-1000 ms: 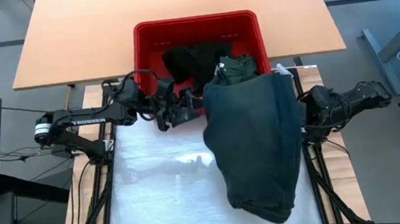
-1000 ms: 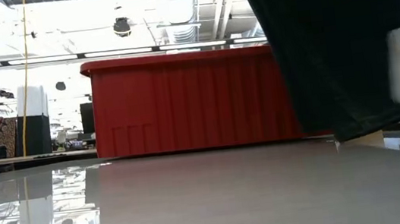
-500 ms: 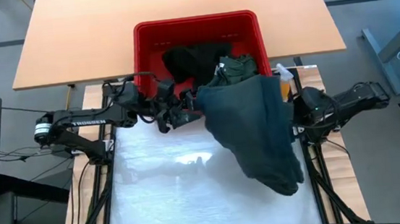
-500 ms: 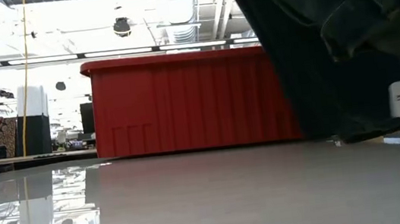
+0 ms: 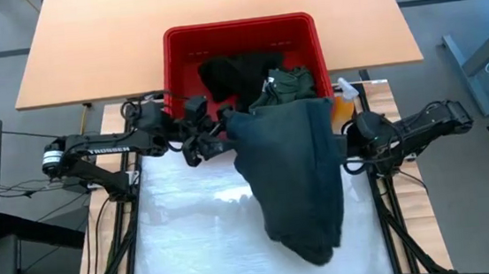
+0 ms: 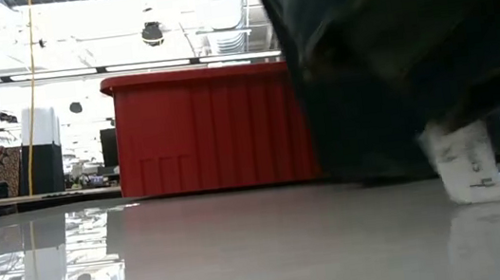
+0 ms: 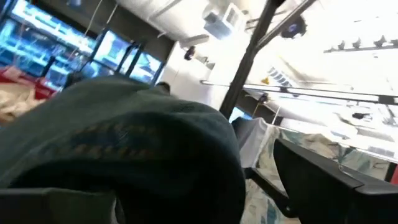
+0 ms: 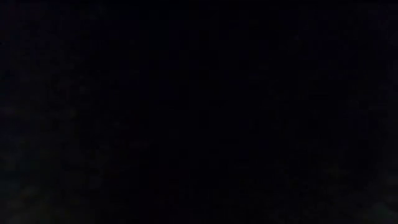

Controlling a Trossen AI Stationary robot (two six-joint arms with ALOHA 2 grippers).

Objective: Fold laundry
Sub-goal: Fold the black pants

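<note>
A dark teal garment (image 5: 292,177) hangs raised over the white work surface (image 5: 190,222). Its upper part is near the red basket (image 5: 180,54) and its lower end (image 5: 312,251) points toward the near edge. A white label (image 6: 468,166) dangles low, just over the surface. My right arm (image 5: 377,134) reaches under the garment's right side, which hides its gripper. My left gripper (image 5: 212,142) stands open at the garment's upper left edge (image 7: 124,143). A black garment (image 5: 230,74) and a green shirt (image 5: 291,81) lie in the basket. My left gripper's open fingers (image 7: 323,180) stand on either side of a bulge of the teal cloth; I cannot tell whether they touch it. My right gripper is shut on the teal garment near its upper right side (image 5: 333,134). The cloth itself hides the place of contact and covers the wrist camera. The garment hangs slack below it.
The red basket (image 6: 211,130) stands at the work surface's far edge, against a wooden table (image 5: 85,44). An orange spray bottle (image 5: 344,93) stands beside the basket's right corner. Bare work surface lies to the left of the hanging garment.
My right gripper has gone toward the table's left and slightly down, carrying the teal garment. The garment's upper part has moved left, close to my left gripper. Its lower end swung out to the right and back, and the white label has sunk toward the surface.
</note>
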